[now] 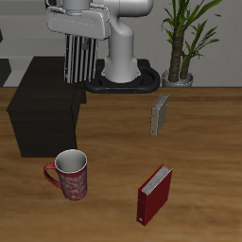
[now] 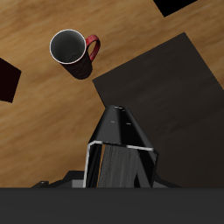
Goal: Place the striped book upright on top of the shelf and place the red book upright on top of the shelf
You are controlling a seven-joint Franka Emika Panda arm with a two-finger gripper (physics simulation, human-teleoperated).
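Note:
My gripper (image 1: 81, 34) is shut on the striped book (image 1: 81, 59), a thin book with black-and-white vertical stripes. It hangs upright from the jaws over the flat top of the shelf (image 1: 45, 113), a low dark cabinet, near the shelf's back edge. I cannot tell whether the book's lower edge touches the top. In the wrist view the striped book (image 2: 121, 149) points down at the shelf top (image 2: 179, 96). The red book (image 1: 154, 196) stands upright on the table near the front edge, away from the shelf. Its edge also shows in the wrist view (image 2: 7, 79).
A red patterned mug (image 1: 70, 175) stands in front of the shelf and shows in the wrist view (image 2: 73, 50). A small grey book (image 1: 161, 115) stands upright mid-table. A potted plant (image 1: 185, 43) is at the back beside the robot base (image 1: 123, 66).

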